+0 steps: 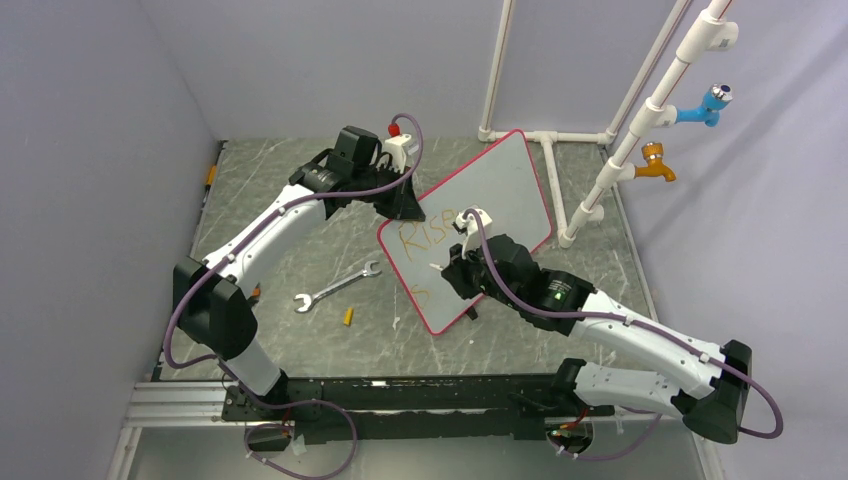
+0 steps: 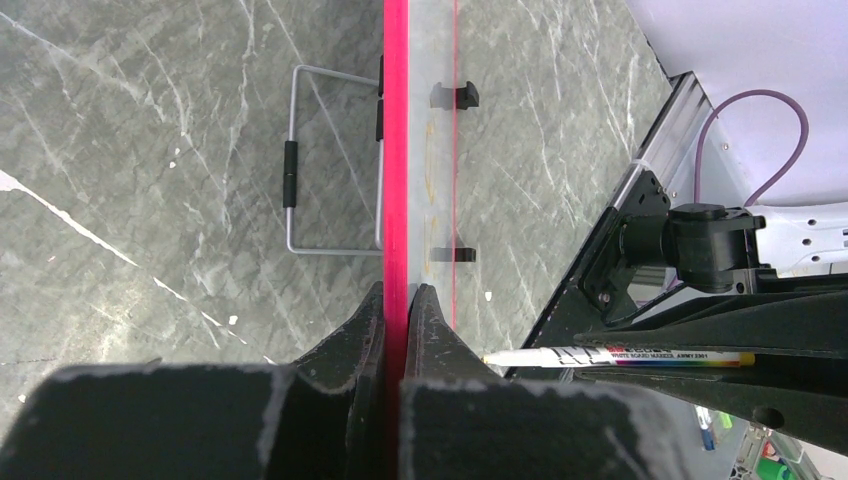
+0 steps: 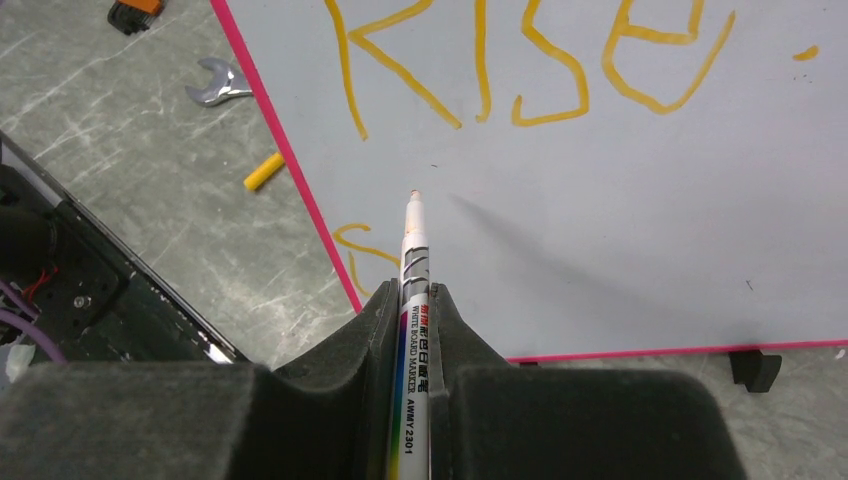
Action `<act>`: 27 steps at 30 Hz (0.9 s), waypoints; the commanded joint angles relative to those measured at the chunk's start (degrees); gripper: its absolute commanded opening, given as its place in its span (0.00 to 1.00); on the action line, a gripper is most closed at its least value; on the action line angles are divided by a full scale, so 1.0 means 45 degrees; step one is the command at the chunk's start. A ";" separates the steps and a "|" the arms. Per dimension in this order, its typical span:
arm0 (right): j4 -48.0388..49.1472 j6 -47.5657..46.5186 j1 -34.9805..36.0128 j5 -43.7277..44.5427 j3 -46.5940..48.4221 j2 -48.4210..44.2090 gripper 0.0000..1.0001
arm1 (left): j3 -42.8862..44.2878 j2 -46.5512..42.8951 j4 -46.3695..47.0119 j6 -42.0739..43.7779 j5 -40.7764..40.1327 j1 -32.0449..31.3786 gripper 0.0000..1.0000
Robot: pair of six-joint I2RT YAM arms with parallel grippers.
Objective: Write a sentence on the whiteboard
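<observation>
The board [image 1: 505, 185] stands tilted mid-table, one edge clamped by the left gripper [image 2: 400, 300]. The right gripper [image 3: 412, 300] pinches a marker [image 3: 413, 250] pointing to 12 o'clock. The sentence [image 3: 530, 60] lies at 12 from the tip, and its second-row start [image 3: 352, 250] at 8.

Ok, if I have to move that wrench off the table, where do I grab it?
Judging by its pose, take the wrench by the straight shank midway between its two heads, coming straight down. It lies flat and diagonal on the table, so the grip should close across the narrow shank.
</observation>
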 commanded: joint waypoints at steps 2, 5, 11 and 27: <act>0.0534 -0.0019 -0.0014 0.0207 0.0126 -0.0069 0.00 | -0.0167 -0.0147 0.0012 0.2263 -0.3096 0.0079 0.00; 0.0646 -0.0111 0.0000 -0.0009 0.0034 -0.0175 0.00 | -0.0201 -0.0179 0.0012 0.2279 -0.3132 0.0079 0.00; 0.0688 -0.0361 -0.0016 -0.0447 -0.0250 -0.0353 0.00 | -0.0173 -0.0219 -0.0071 0.2369 -0.3311 0.0079 0.00; 0.1478 -0.0677 0.0006 -0.1284 -0.0660 -0.0295 0.00 | -0.0210 -0.0342 -0.0047 0.2331 -0.3275 0.0080 0.00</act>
